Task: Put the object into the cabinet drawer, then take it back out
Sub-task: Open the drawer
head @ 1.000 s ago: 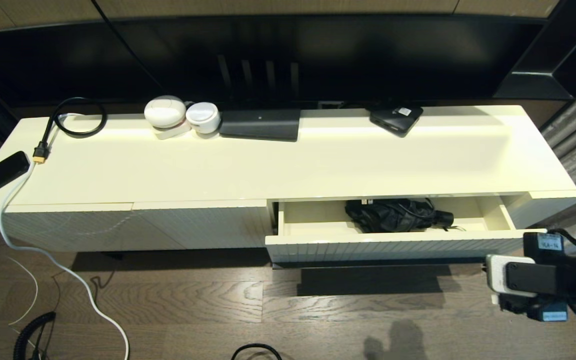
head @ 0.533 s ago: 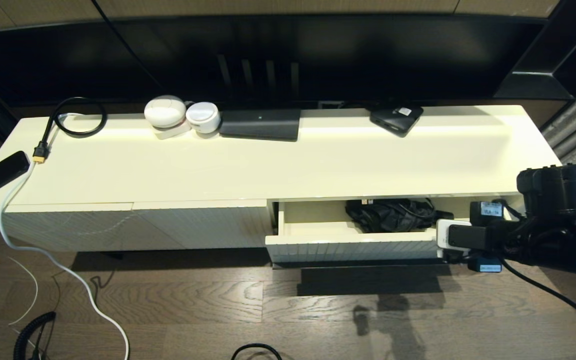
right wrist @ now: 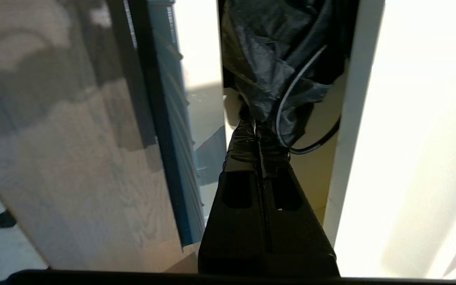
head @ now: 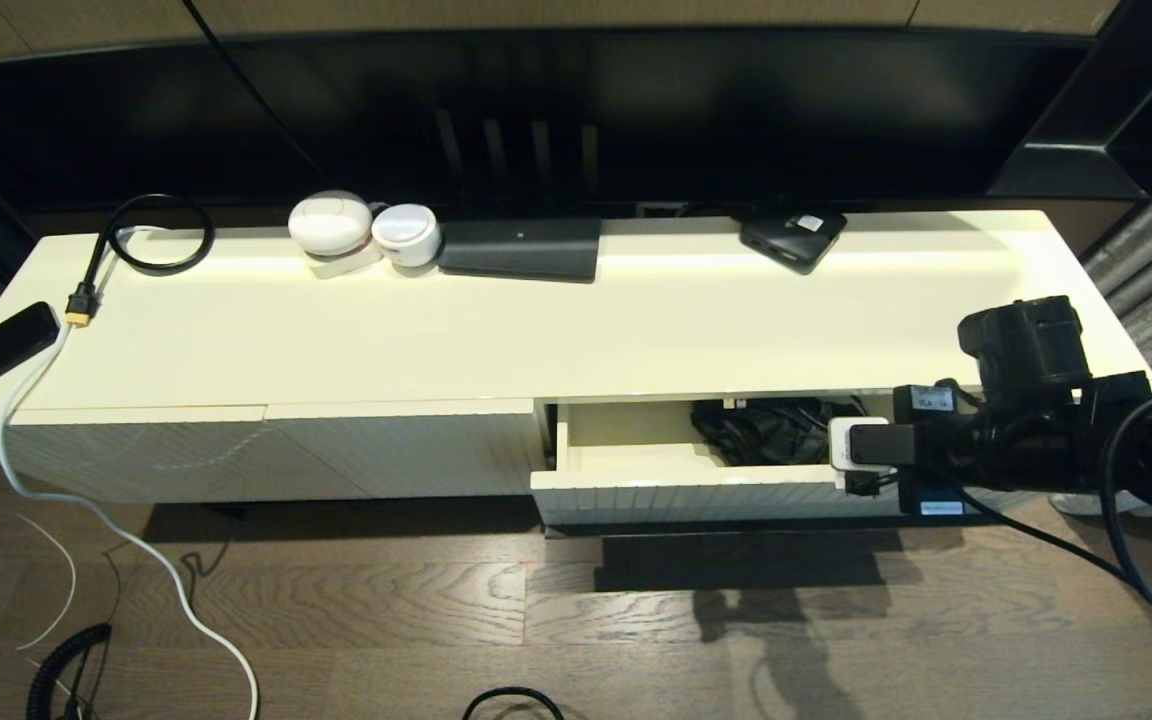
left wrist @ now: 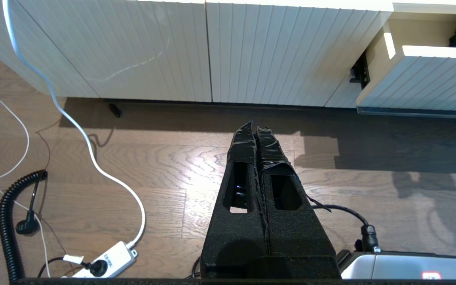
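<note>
The cabinet drawer (head: 696, 495) stands pulled open at the cabinet's right half, and its ribbed front also shows in the left wrist view (left wrist: 430, 83). A black folded umbrella (head: 766, 430) lies inside it toward the back. My right gripper (right wrist: 255, 126) is shut with nothing between its fingers. It hangs over the drawer's right part, its tips right at the near end of the umbrella (right wrist: 267, 59); contact cannot be made out. The right arm's wrist (head: 861, 455) covers the drawer's right end. My left gripper (left wrist: 255, 126) is shut and parked low over the floor, left of the drawer.
On the cabinet top (head: 576, 330) sit two white round devices (head: 331, 225), a flat black box (head: 521, 250), a small black device (head: 793, 237) and a coiled black cable (head: 161, 235). A white cable (head: 86, 500) and a power strip (left wrist: 105, 259) lie on the wooden floor.
My right arm has come down from beside the drawer's right front corner and moved left, over the open drawer toward the umbrella. The drawer, umbrella and left arm have not moved.
</note>
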